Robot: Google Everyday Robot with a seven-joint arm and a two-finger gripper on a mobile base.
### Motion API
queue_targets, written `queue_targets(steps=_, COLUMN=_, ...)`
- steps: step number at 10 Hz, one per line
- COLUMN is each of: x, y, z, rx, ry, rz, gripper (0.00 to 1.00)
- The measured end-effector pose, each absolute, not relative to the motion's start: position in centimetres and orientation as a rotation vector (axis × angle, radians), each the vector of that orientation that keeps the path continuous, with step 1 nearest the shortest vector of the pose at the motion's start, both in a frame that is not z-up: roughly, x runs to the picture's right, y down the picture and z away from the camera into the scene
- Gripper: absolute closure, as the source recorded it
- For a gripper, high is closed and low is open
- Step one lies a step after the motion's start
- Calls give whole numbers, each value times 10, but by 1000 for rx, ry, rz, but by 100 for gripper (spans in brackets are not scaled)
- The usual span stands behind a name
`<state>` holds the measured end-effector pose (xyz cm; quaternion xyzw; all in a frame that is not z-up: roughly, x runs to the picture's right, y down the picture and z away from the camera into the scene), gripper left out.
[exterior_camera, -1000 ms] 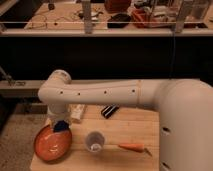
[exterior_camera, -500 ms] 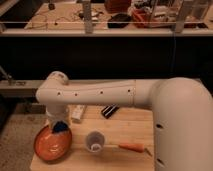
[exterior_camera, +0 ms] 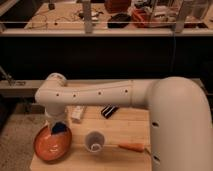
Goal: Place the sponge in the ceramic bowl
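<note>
Sponge [exterior_camera: 59, 128] low over back part of ceramic bowl [exterior_camera: 45, 148], inside rim. Gripper [exterior_camera: 56, 121] right on top of sponge, mostly hidden by arm [exterior_camera: 100, 95]; cannot tell if clamped on it or loose. Arm comes from above, likely to miss white cup [exterior_camera: 94, 141] beside bowl

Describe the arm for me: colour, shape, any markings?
The arm is smooth white: thick rounded tubular links, swelling to a bulky shell at right. Small dark dots run along the horizontal link. No loose cables show. The end effector, over the bowl's far rim, looks white too.
</note>
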<state>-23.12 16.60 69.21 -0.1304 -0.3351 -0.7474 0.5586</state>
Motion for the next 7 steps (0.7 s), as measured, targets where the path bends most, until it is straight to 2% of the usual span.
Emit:
queue_targets(steps=1, x=-233, y=168, z=693, rx=-307, ry=-793, rz=-1767, gripper=93)
queue_targets(steps=3, x=-235, y=171, z=697, rx=-306, ry=-796, rz=-1774, gripper=92)
queue_targets(steps=4, x=-236, y=172, z=697, rx=-306, ry=-798, rz=-1778, gripper=86)
queue_targets(steps=5, x=-237, y=173, z=698, rx=-305, ry=-800, rz=-1785, gripper=75)
queue_targets(steps=7, x=-237, y=174, z=699, rx=-305, ry=-803, rz=-1788, gripper=64)
